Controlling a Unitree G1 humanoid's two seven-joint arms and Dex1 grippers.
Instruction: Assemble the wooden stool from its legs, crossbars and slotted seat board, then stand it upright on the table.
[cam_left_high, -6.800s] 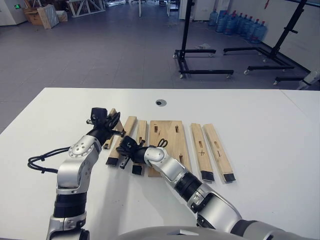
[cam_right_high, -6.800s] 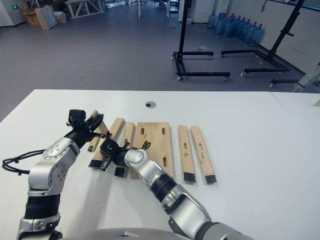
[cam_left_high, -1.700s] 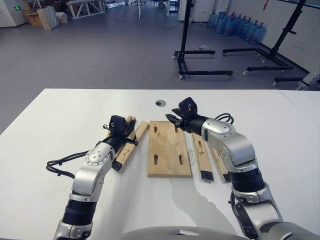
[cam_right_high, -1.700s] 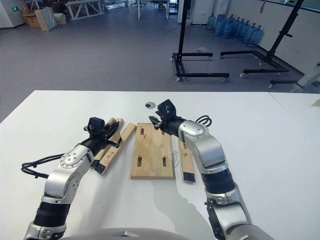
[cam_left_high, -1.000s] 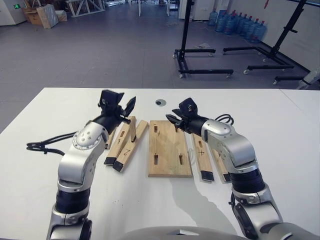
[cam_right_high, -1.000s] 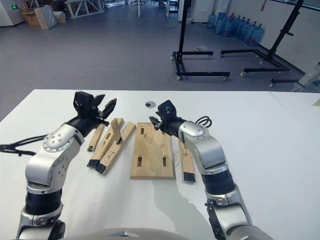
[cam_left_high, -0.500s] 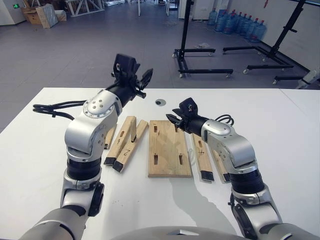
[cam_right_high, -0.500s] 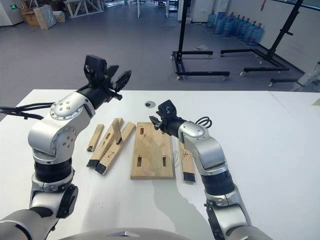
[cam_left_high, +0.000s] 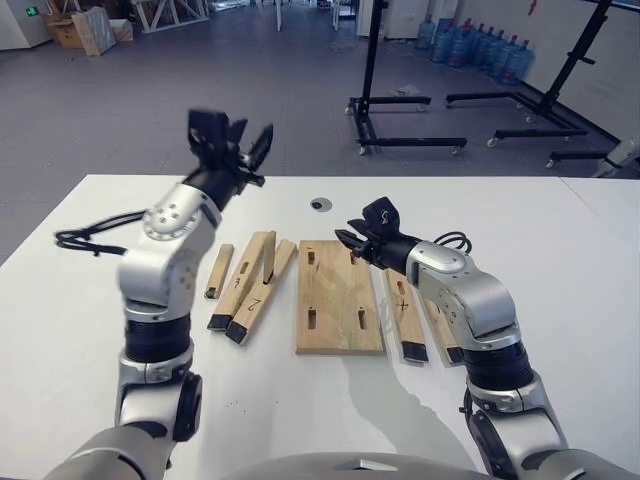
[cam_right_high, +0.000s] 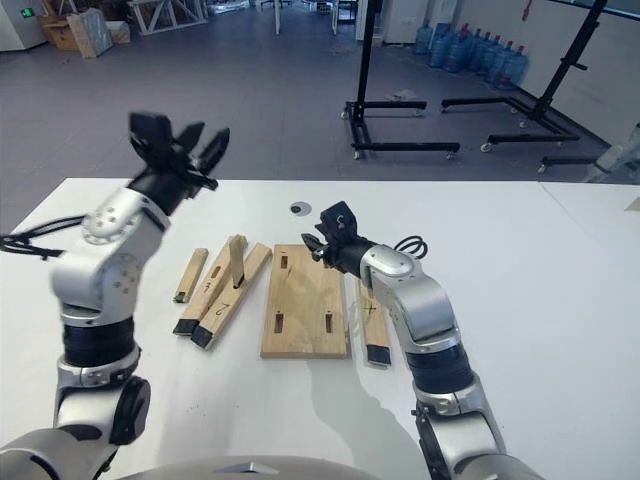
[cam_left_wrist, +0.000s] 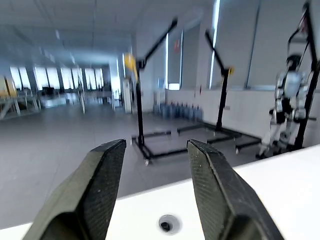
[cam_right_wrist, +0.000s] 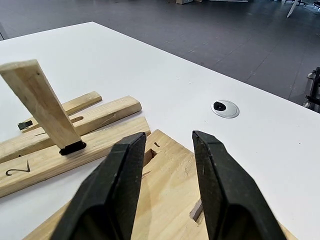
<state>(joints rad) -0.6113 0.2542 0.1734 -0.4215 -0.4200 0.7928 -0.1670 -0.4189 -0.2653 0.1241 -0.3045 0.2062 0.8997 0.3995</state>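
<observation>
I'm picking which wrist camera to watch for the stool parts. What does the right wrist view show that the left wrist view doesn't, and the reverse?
Right wrist view, not the left: the seat board by the open right gripper, legs lying beside it, and a short piece standing tilted on them. Left wrist view, not the right: the open left gripper raised toward the room's black stands. Both: the white table and its grommet.

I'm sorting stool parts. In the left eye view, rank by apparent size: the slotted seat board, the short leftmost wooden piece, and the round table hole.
1. Slotted seat board, largest.
2. Short leftmost wooden piece.
3. Round table hole, smallest, though farthest from the camera.
</observation>
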